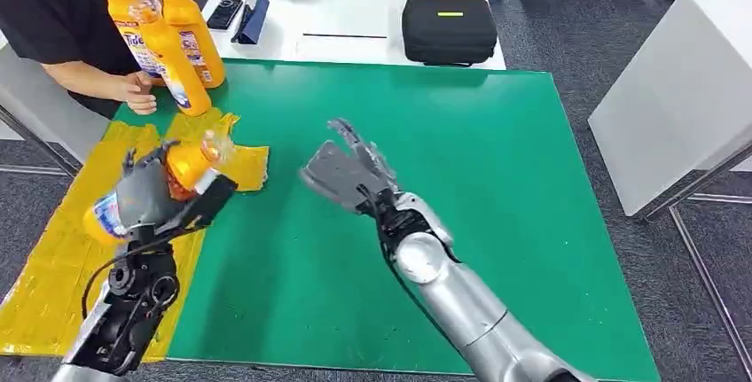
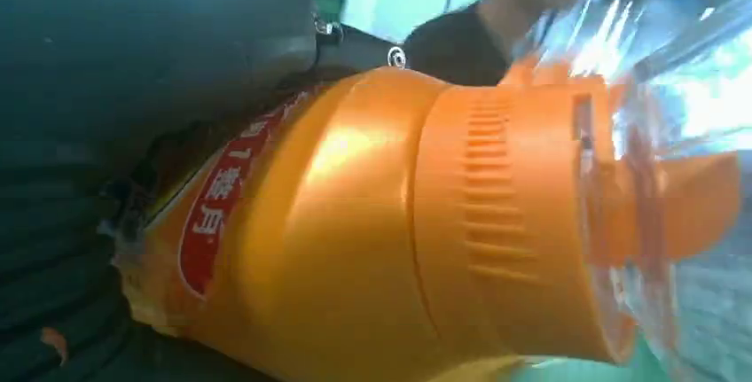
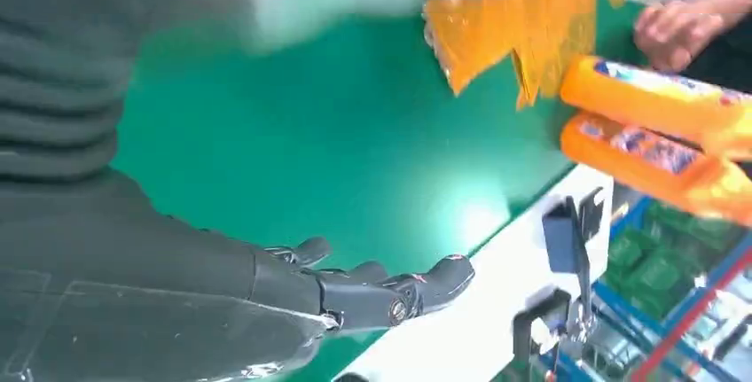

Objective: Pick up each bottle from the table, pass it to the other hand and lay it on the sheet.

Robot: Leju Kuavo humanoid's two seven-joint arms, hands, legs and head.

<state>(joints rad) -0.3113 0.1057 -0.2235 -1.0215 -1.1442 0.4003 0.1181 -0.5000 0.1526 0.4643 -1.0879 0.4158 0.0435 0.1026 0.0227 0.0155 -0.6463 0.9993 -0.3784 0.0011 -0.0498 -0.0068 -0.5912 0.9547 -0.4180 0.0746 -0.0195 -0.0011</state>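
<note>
The left robot hand (image 1: 146, 198) grips an orange bottle (image 1: 182, 169) around its body, tilted above the yellow sheet (image 1: 53, 258) at the left edge of the green surface (image 1: 426, 178), while the right robot hand (image 1: 348, 169) hangs over the mat with fingers spread, holding nothing. The bottle looks rigid, smooth and probably fairly heavy with liquid, so the labelled body is the safest place to hold, not the clear cap (image 2: 656, 134). Three more bottles (image 1: 164, 32) stand at the far left corner by a person's hand (image 1: 137, 91).
</note>
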